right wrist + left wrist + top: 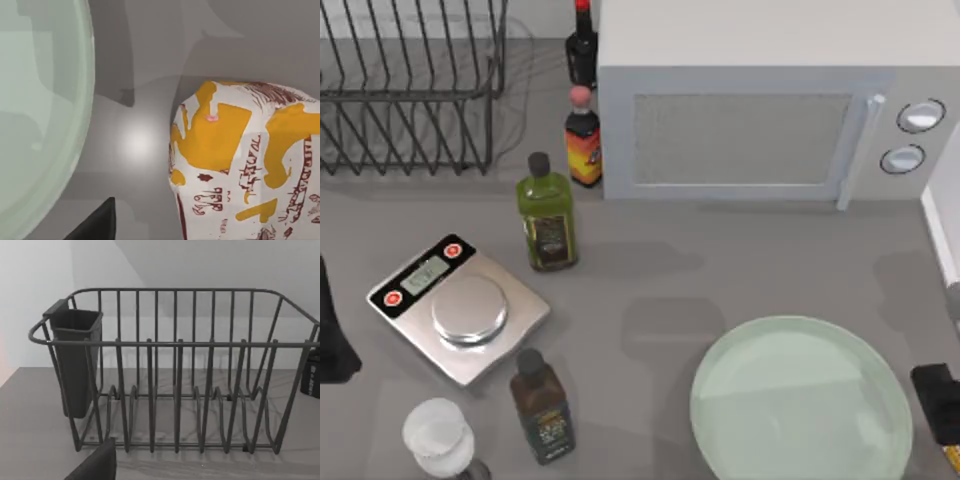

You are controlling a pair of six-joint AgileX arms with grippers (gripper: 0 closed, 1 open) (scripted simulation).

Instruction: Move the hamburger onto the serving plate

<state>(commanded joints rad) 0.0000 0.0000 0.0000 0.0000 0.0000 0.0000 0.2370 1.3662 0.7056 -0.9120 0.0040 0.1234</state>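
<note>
So going left to right: my left gripper [332, 340] is sitting parked at the table's 9 o'clock edge, next to the kitchen scale [460, 308], and its wrist camera is just staring at the dish rack [175, 375]. Can't tell whether its fingers are apart or together, only a dark tip is poking into its own view. It's well apart from anything that matters here.

Moving along, the serving plate [800, 400] is lying at about 5 o'clock on the table, bare, nothing on it yet.

Then at the far 4 o'clock edge my right gripper [942, 395] is hanging just beside the plate's rim. Its wrist camera is looking down at the hamburger [245, 165], a wrapped orange-and-white lump with red print, resting on the table just off the plate's rim [82, 125], near but not touching. Nothing is gripping it as far as I can see; one dark fingertip [97, 222] is peeking in, and I can't tell how the fingers stand.

So I'm guessing the right arm is the one doing this, being way nearer. The burger is lying on the outer side of the plate, so the carry would be heading toward 9 o'clock.
</note>
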